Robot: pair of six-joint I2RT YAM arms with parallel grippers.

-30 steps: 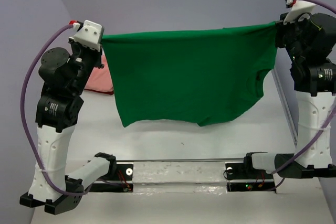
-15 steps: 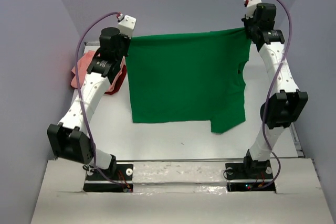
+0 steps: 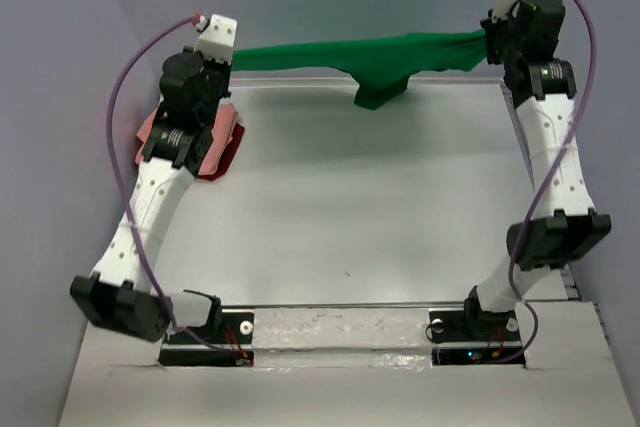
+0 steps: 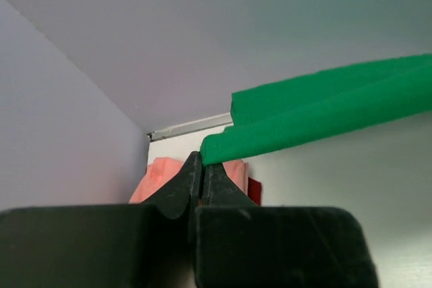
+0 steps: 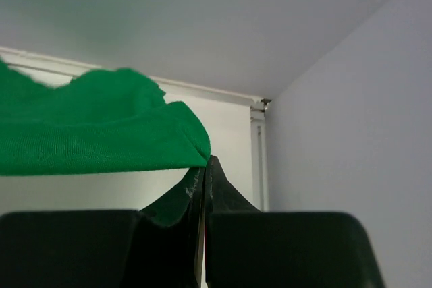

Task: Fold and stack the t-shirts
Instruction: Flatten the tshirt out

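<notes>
The bright green t-shirt [image 3: 375, 59] hangs stretched between both grippers above the far edge of the table, sagging in the middle. My left gripper [image 3: 232, 55] is shut on its left corner; the wrist view shows the green cloth [image 4: 317, 109] running off from the pinched fingertips [image 4: 201, 161]. My right gripper [image 3: 487, 44] is shut on the right corner, with green cloth [image 5: 94, 126] at the closed tips [image 5: 205, 163]. A salmon-pink t-shirt [image 3: 150, 127] lies on the table at the far left, partly behind the left arm, with dark red cloth [image 3: 222, 152] beside it.
Grey walls close in the table on the left, back and right. A metal rail [image 3: 520, 137] runs along the right table edge. Both arm bases stand on the near mounting bar [image 3: 340, 332].
Both arms have come down a little, and the green shirt, which showed as a broad sheet, now shows as a narrow stretched band.
</notes>
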